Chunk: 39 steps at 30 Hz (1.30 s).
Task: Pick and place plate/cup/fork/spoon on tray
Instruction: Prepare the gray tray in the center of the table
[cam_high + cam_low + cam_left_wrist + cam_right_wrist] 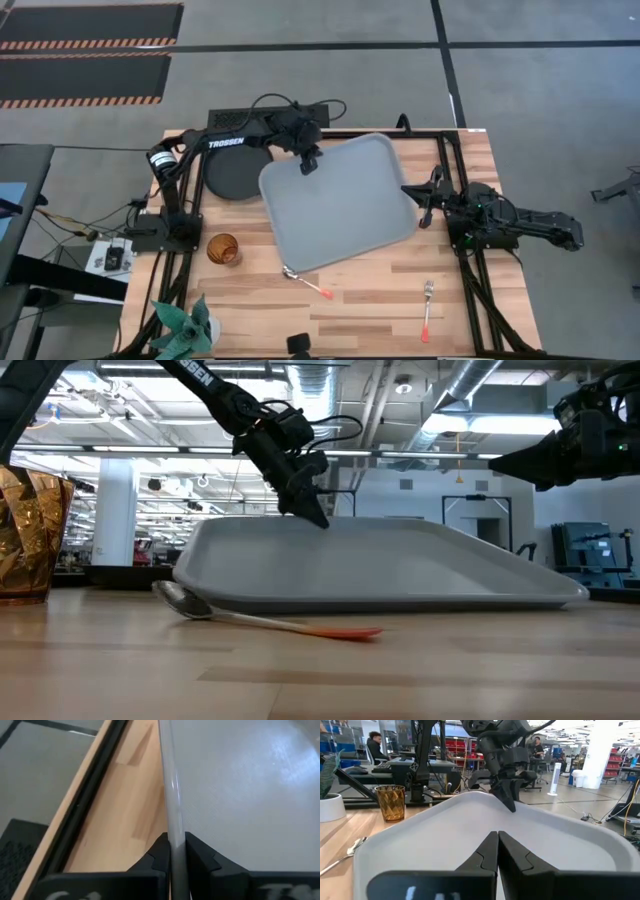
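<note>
The large light grey-blue rectangular plastic tray (340, 205) lay skewed on the wooden table (370, 300) and held nothing. The left gripper (309, 164) was clenched on the tray's far rim, its fingers (161, 854) pinching the raised edge from both sides. In the low view that gripped side sat higher than the rest. The right gripper (424, 203) hovered just beside the tray's right edge, fingers pressed together and holding nothing.

The round matte black plate (233, 174) lay left of the tray, partly under its corner. The amber textured glass cup (224, 249) stood near the left arm's base. The silver spoon with red-orange handle (307, 281) lay with its bowl against the tray's near edge; the matching fork (427, 309) lay well apart, near the right front.

A potted plant (185, 325) stood at the front left corner. Beyond the table lay an open workshop, with a seated person (374, 747) at a desk.
</note>
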Each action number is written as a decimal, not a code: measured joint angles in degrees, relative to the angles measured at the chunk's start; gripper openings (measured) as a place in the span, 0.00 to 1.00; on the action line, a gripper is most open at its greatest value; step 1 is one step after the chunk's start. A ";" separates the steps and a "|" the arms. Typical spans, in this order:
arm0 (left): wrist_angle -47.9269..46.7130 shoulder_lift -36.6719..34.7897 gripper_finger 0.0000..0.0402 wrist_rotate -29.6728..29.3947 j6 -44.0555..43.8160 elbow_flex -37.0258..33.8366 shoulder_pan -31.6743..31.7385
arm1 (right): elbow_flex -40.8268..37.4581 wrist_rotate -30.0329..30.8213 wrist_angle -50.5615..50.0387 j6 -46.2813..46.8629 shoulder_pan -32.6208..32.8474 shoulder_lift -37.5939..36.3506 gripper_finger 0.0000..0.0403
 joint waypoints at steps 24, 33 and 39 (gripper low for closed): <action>10.36 6.67 0.05 -1.58 0.00 0.11 -1.94 | -0.01 -0.02 0.00 0.00 0.02 -0.02 0.07; 10.44 6.69 0.13 -3.48 4.36 0.13 -1.78 | -0.01 -0.02 0.00 -0.01 0.02 0.00 0.07; 11.49 7.65 0.07 -2.33 6.33 0.31 -2.33 | 0.00 -0.02 0.00 -0.02 0.02 0.00 0.07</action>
